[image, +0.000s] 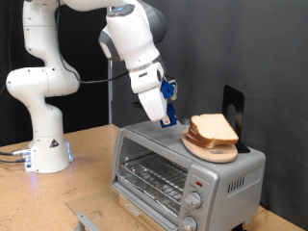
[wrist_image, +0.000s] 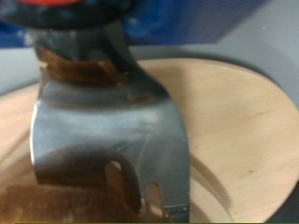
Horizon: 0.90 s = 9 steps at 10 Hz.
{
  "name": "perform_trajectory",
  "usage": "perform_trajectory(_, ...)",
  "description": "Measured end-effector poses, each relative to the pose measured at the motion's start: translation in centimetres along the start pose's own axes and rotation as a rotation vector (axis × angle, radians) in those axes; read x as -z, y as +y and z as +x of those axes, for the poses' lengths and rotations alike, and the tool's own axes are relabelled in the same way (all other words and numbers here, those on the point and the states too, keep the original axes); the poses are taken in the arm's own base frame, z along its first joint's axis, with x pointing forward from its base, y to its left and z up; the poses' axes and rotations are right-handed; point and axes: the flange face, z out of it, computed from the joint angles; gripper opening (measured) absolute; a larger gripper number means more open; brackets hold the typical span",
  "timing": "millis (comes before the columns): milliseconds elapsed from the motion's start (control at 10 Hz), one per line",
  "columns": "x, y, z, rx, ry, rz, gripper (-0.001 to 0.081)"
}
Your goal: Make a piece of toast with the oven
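Wrist view, nearest: a metal fork-like spatula (wrist_image: pixel 107 140) fills the frame, its handle end running up into the gripper (wrist_image: pixel 79 42), which is clamped on it. The tines reach the brown crust of a bread slice (wrist_image: pixel 56 198) at the picture's edge, with the pale wooden plate (wrist_image: pixel 234 131) beyond. Exterior view: the oven (image: pixel 183 173) sits on the wooden table (image: pixel 58 202), glass door open, wire rack visible inside, two knobs at its front on the exterior view's right. On the oven's top lies the round plate (image: pixel 214 150) with stacked bread slices (image: pixel 214 129). The gripper (image: pixel 164 101) angles down just beside the stack, on the exterior view's left. A dark upright object (image: pixel 234 108) stands behind the plate.
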Motion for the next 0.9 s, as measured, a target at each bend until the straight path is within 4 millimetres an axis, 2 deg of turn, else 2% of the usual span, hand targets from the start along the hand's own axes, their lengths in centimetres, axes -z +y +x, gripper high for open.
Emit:
perform_trajectory(400,-0.9,0.5,0.0,0.029,-0.016,-0.035,0.0264)
perform_trajectory(900,-2.6,-0.3,-0.8,0.146,0.075,-0.081,0.0264)
